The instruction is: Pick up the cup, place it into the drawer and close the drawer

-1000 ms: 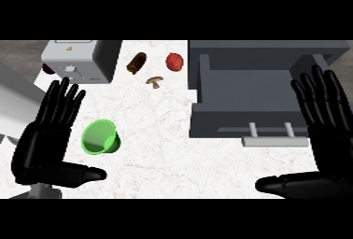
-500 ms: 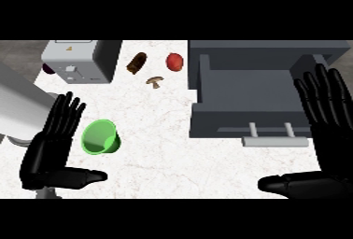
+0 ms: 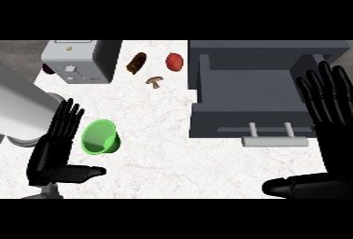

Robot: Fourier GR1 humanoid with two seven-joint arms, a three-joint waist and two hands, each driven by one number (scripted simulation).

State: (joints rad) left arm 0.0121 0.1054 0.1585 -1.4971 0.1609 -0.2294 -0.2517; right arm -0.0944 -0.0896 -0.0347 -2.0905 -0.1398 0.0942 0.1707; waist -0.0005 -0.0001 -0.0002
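A green cup (image 3: 101, 137) stands upright on the white counter at the left, its mouth facing up. My left hand (image 3: 55, 150) is open just left of the cup, fingers straight and thumb stretched out below it, close to the cup's rim. The grey drawer (image 3: 250, 95) stands pulled open at the right, with its pale handle (image 3: 273, 135) at the front and nothing inside. My right hand (image 3: 324, 126) is open at the right edge, fingers up beside the drawer's right wall, thumb pointing left.
A grey toaster-like box (image 3: 77, 60) stands at the back left. A brown oblong item (image 3: 137, 62), a mushroom (image 3: 156, 81) and a red fruit (image 3: 174, 61) lie at the back middle. A white-grey cylinder (image 3: 21, 112) covers the left edge.
My left hand has moved right and down, ending closer to the cup. The view has not shifted. The right hand has moved slightly to the right.
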